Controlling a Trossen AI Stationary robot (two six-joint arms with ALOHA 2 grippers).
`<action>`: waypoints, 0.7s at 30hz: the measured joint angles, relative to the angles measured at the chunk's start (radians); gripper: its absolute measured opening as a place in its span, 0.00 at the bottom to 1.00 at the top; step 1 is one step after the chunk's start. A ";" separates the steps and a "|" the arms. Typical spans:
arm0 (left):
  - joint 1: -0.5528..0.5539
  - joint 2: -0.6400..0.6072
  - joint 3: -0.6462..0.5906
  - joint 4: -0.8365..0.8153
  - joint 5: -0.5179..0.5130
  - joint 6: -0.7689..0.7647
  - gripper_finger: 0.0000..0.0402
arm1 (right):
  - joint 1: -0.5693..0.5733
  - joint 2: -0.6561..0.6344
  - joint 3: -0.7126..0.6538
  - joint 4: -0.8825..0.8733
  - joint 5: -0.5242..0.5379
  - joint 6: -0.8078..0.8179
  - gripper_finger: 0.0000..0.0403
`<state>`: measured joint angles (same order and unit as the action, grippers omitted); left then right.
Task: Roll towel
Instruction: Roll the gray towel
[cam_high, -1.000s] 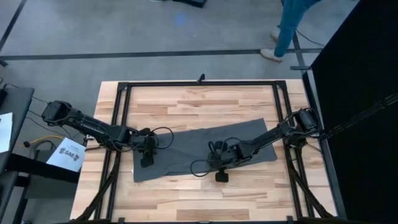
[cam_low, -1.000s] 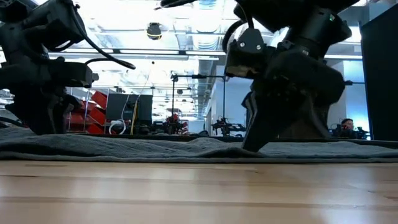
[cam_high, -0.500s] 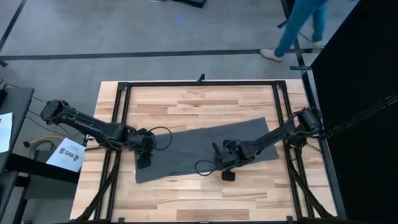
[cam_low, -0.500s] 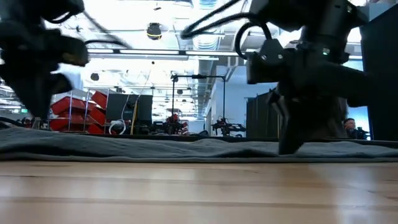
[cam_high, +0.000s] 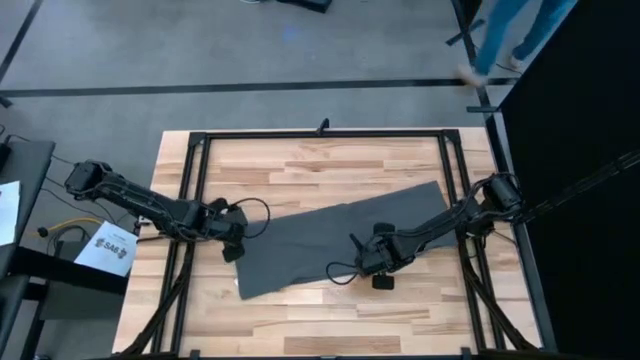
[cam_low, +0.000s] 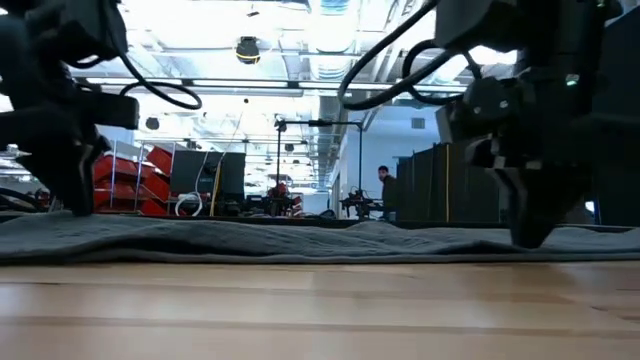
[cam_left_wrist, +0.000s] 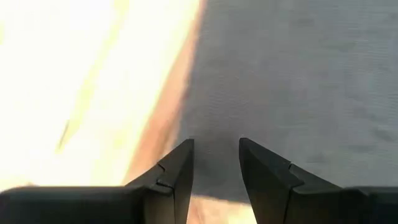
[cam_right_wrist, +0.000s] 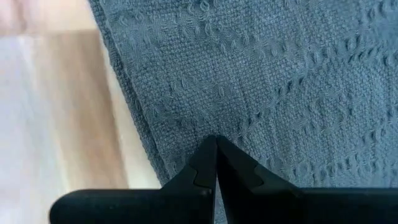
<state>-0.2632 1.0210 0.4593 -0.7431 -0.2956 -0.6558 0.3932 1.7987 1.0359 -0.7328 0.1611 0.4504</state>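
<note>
Lying flat across the middle of the pale wooden plank tabletop, the dark grey woven towel was pinched at its near edge by the right gripper; the left gripper, slightly parted and empty, hovered over its left end.

floor: grey concrete | ceiling: bright lights | red racks | person standing

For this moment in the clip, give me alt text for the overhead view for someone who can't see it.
A dark grey towel lies flat and slanted across a wooden table. The left gripper sits at the towel's left end and the right gripper at its near edge. A person's legs show on the floor beyond the table.
</note>
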 joint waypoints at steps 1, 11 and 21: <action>0.009 0.000 -0.001 0.006 -0.006 -0.016 0.28 | 0.007 -0.006 0.000 -0.001 -0.007 0.013 0.00; 0.106 0.000 -0.001 -0.038 0.015 -0.116 0.28 | 0.046 -0.047 -0.001 0.037 0.035 0.074 0.00; 0.012 0.014 0.045 0.051 0.215 -0.133 0.28 | 0.007 -0.052 0.000 0.137 0.054 0.057 0.00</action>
<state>-0.2512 1.0349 0.5041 -0.6920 -0.0811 -0.7892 0.3999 1.7470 1.0355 -0.5962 0.2153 0.5076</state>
